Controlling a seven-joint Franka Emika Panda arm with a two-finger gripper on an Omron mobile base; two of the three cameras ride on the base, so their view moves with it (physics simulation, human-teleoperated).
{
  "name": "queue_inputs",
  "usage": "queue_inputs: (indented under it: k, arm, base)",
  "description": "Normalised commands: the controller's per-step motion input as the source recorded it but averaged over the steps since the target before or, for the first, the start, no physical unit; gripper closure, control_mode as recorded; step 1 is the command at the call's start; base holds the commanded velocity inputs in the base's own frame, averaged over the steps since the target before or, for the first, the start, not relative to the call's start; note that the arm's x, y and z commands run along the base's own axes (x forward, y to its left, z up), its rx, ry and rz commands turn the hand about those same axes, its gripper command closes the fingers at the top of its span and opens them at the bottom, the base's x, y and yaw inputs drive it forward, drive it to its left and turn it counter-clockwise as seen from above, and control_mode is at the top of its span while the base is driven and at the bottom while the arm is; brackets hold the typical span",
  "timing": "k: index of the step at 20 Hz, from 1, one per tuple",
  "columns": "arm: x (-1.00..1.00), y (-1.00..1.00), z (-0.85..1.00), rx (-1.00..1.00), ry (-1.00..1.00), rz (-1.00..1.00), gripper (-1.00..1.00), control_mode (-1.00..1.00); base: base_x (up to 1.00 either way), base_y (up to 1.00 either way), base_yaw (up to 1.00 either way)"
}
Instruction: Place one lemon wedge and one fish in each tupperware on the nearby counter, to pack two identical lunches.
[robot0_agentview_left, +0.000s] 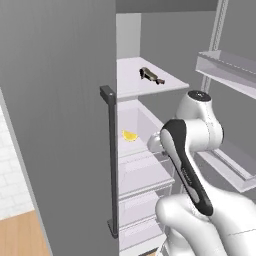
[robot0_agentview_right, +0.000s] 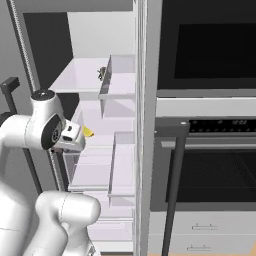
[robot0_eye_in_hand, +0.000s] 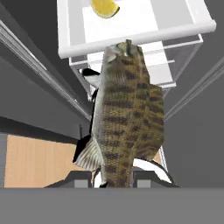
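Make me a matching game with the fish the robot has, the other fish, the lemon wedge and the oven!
Things:
1. Held fish
2. Second fish
3. Lemon wedge
4. Oven

Places:
A. On the top fridge shelf
B. Right of the open fridge
C. In the gripper
D. On the shelf below the top one

Pairs: 1-C, 2-A, 3-D, 4-B

The fish (robot0_eye_in_hand: 127, 118) held in the claw (robot0_eye_in_hand: 114, 177) has rough, scaly skin — matt brown with dark bands. Beyond its head, the lemon wedge (robot0_eye_in_hand: 104, 7) looks smooth on a glossy white plastic shelf (robot0_eye_in_hand: 131, 33). Below lies matt wood-grain flooring (robot0_eye_in_hand: 35, 162).
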Motion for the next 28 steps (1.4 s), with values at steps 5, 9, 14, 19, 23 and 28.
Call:
queue_inputs:
  k: [5, 9, 14, 19, 23, 28]
  arm:
    - [-0.96, -0.06, -0.08, 0.00, 0.00, -0.05, 1.00, -1.00]
    - [-1.00, -0.10, 0.00, 0.00, -0.09, -0.05, 1.00, -1.00]
    - [-0.67, -0.10, 0.00, 0.00, -0.05, -0.04, 1.00, -1.00]
    - [-0.05, 0.00, 0.00, 0.00, 0.00, -0.01, 1.00, -1.00]
    - [0.00, 0.00, 0.00, 0.00, 0.00, 0.00, 1.00, -1.00]
    - [0.00, 0.00, 0.00, 0.00, 0.00, 0.00, 1.00, 1.00]
  base:
    - [0.00, 0.00, 0.00]
    - [0.00, 0.00, 0.00]
    - [0.00, 0.00, 0.00]
    - [0.00, 0.00, 0.00]
    - [0.00, 0.00, 0.00]
    - [-0.16, 0.00, 0.00]
